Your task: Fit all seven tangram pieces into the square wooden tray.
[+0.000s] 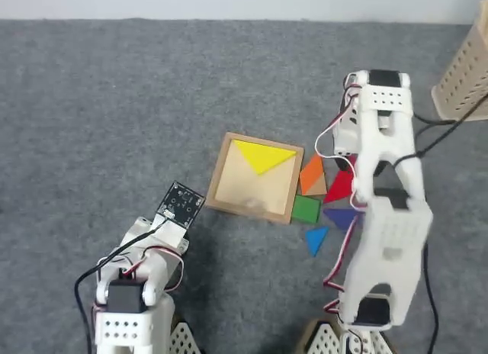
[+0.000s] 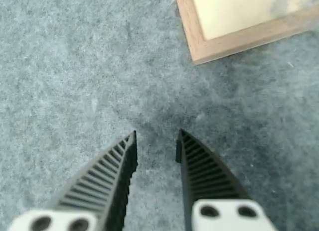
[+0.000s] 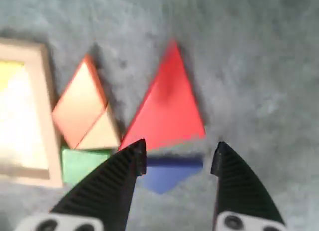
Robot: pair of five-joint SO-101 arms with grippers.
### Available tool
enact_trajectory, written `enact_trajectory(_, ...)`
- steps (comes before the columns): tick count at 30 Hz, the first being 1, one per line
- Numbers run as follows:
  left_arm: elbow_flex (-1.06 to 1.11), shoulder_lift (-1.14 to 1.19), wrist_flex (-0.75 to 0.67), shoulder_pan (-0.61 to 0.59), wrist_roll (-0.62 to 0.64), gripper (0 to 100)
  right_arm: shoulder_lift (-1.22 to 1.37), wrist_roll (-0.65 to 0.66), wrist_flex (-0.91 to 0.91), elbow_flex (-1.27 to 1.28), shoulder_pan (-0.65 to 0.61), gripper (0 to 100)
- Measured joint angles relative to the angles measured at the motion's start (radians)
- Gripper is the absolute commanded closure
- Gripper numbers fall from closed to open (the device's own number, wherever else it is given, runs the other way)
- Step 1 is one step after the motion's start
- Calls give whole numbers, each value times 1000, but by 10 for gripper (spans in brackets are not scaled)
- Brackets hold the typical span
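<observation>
square wooden tray (image 1: 248, 188) on grey carpet (image 1: 114, 102), with a yellow triangle (image 1: 263, 156) inside against the tray's far edge. clustered just outside the tray's right side: orange piece (image 1: 313, 175), green square (image 1: 306, 209), red triangle (image 1: 339, 186), dark blue piece (image 1: 341, 217), light blue triangle (image 1: 316, 239). left gripper (image 2: 157, 141) spread open and empty, over carpet near a tray corner. right gripper (image 3: 180, 149) spread open and empty, over the red triangle's edge and the dark blue piece.

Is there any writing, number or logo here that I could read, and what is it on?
None can be read.
The wooden tray, the yellow triangle in it and the loose red triangle are plain.
Any marks on the small black board on one arm are too small to read.
</observation>
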Motion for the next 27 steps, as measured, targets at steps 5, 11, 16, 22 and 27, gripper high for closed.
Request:
enact_trajectory(5,0,0,0,0,0,878,-295,-127,-230,387,-2,779)
enact_trajectory(11,0,0,0,0,0,878,-463,-296,-525,740,-29,778)
enact_trajectory(16,0,0,0,0,0,878,-453,-305,-565,749,-57,693)
enact_trajectory(22,0,0,0,0,0,878,-321,-344,-566,738,-52,674)
enact_trajectory(27,0,0,0,0,0,878,-236,-358,-534,655,-58,674)
